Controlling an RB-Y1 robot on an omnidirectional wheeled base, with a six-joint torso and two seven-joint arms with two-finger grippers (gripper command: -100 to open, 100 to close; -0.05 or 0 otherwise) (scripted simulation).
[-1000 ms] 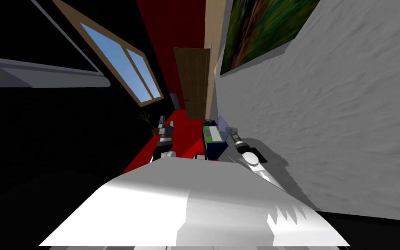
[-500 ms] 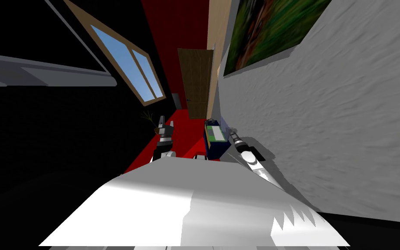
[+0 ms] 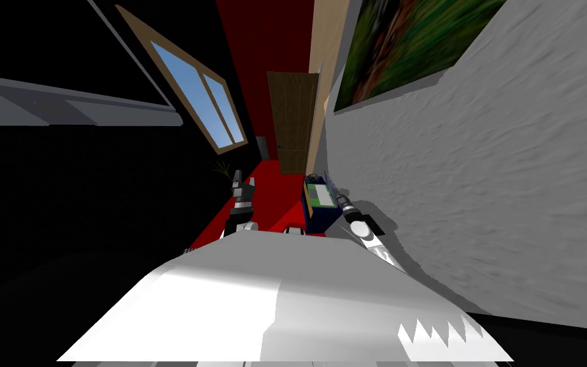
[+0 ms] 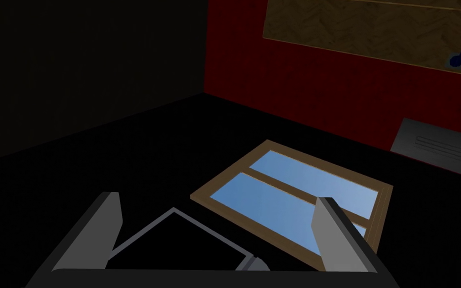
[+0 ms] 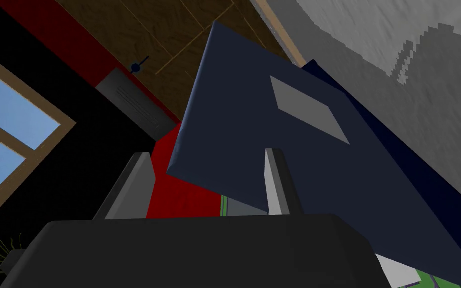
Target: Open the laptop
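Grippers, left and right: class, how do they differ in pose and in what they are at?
The left gripper stands clear of the laptop; the right gripper is at its lid. Nothing near lies between the left gripper's fingers; the lid's edge shows between the right gripper's. Both are open.

Navy laptop (image 5: 234,135), grey patch (image 5: 308,109), red floor (image 5: 174,192)

The dark back of the laptop lid (image 5: 294,150) spreads past the fingers (image 5: 277,180) of the right gripper (image 5: 208,156) and runs off the frame, its far corner in view! Between the fingers only a sliver of the laptop base (image 5: 244,207) peeks from under it, the rest hidden. Finger touching the lid or just in front of it? Can't tell.
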